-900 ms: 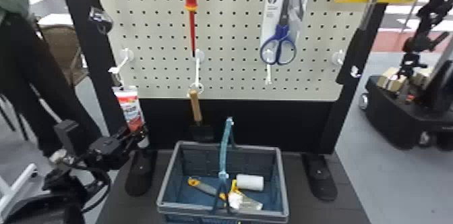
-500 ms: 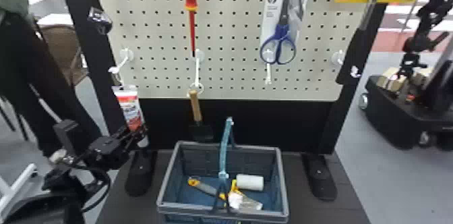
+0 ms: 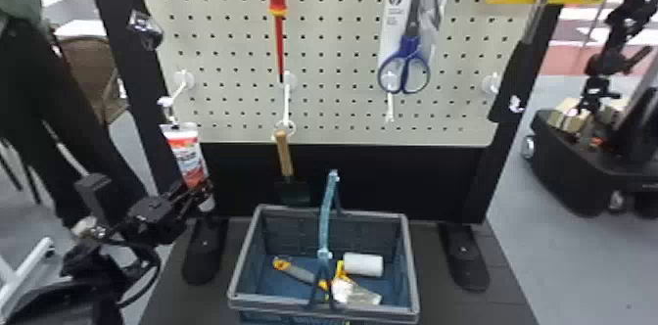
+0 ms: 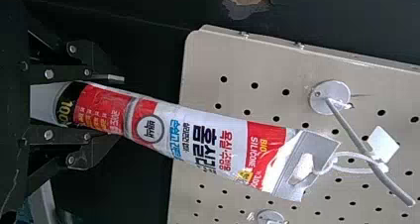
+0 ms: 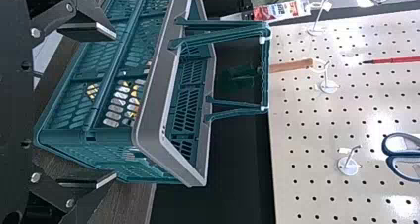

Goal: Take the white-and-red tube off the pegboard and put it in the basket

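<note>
One white-and-red tube (image 4: 213, 140), prob. soft; L gripper (image 4: 120, 108) clamped on it nr cap (image 4: 43, 101), firmest hold; R gripper (image 5: 115, 105) spread.

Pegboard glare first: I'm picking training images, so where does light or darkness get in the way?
Right wrist view: bright reflections dot the pegboard, some near the scissors; head view: the trowel's dark blade nearly sinks into the black panel; left wrist view: the tube is well lit, its nozzle end against dark background.

White glare on the pegboard (image 5: 317, 135)
</note>
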Motion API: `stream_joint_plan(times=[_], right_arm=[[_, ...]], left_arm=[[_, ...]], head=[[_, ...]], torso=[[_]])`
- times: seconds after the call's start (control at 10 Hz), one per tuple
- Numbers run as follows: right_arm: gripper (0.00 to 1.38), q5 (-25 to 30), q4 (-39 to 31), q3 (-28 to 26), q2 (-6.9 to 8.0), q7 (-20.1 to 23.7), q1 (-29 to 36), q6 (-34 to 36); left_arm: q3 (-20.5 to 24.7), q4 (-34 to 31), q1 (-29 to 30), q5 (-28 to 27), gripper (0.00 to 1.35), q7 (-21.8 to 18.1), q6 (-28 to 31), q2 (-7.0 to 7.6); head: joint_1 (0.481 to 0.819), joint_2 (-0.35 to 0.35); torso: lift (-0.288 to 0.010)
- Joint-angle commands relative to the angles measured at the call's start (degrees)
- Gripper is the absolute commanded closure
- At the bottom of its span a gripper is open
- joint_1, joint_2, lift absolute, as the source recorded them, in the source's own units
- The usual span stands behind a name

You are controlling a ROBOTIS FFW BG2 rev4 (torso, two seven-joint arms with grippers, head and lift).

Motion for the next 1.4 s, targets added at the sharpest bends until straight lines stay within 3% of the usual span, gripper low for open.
stream_joint_plan(times=[0.0, 0.6, 1.3], right_arm=[[0.29, 0.0, 0.0, 0.0, 0.05, 0.0, 0.0, 0.0], [0.29, 0.0, 0.1, 0.0, 0.05, 0.0, 0.0, 0.4], [0.29, -0.1, 0.7, 0.0, 0.05, 0.0, -0.2, 0.5]], left_arm=[[0.3, 0.0, -0.1, 0.1, 1.19, 0.1, -0.5, 0.00], [0.8, -3.8, 0.3, 0.2, 1.19, 0.1, -0.6, 0.79], [1.7, -8.6, 4.0, 0.5, 1.19, 1.1, -1.2, 0.53]], head=[[0.549, 0.000], [0.549, 0.000], [0.549, 0.000]], torso=[[-0.100], [-0.100], [-0.100]])
